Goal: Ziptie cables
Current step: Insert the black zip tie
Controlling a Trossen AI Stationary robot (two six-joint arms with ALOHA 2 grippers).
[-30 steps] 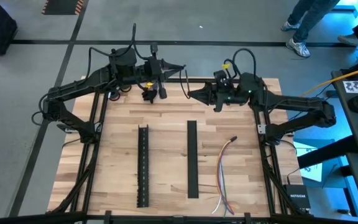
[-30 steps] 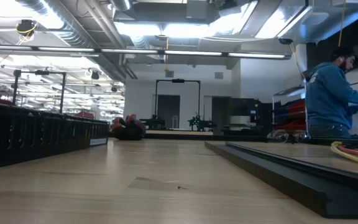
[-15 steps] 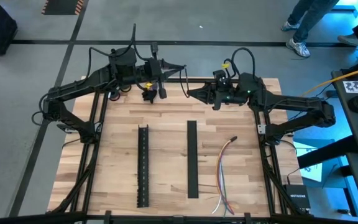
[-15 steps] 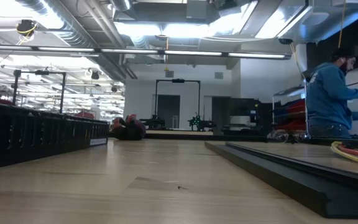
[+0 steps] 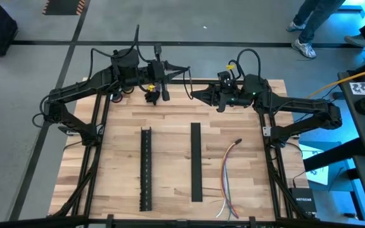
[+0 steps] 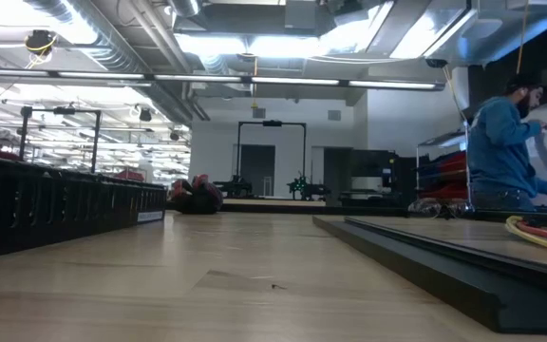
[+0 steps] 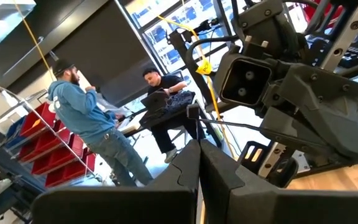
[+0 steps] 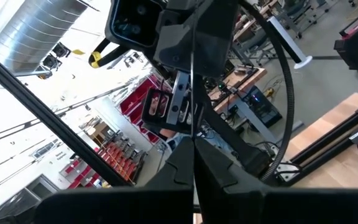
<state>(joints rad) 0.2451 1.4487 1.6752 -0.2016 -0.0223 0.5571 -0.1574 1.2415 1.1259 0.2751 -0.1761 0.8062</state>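
1. Both arms are held raised at the far edge of the bench (image 5: pixel 170 126), tips turned toward each other; the left gripper (image 5: pixel 184 69) and the right gripper (image 5: pixel 194 95) are each seen with fingers pressed together, a thin black ziptie held bent between them.
2. The cables (image 5: pixel 227 180) are laid on the bench's near right part, a loose bundle running from near the black flat cover (image 5: pixel 196 161) toward the near edge, well apart from both grippers; the slotted channel (image 5: pixel 146 168) is laid to the cover's left.
3. A black ziptie can be made out, looped between the two gripper tips.
4. The step in hand is judged to be the handling of the ziptie between both grippers; it is already picked up, the cables are not tied yet.
5. The work with the ziptie between the two grippers should be finished before any descent to the bundle; the wires should be gathered together, not pinched singly; the cover should be avoided.
6. A person (image 6: pixel 501 142) is seen beyond the bench, apart from the work.
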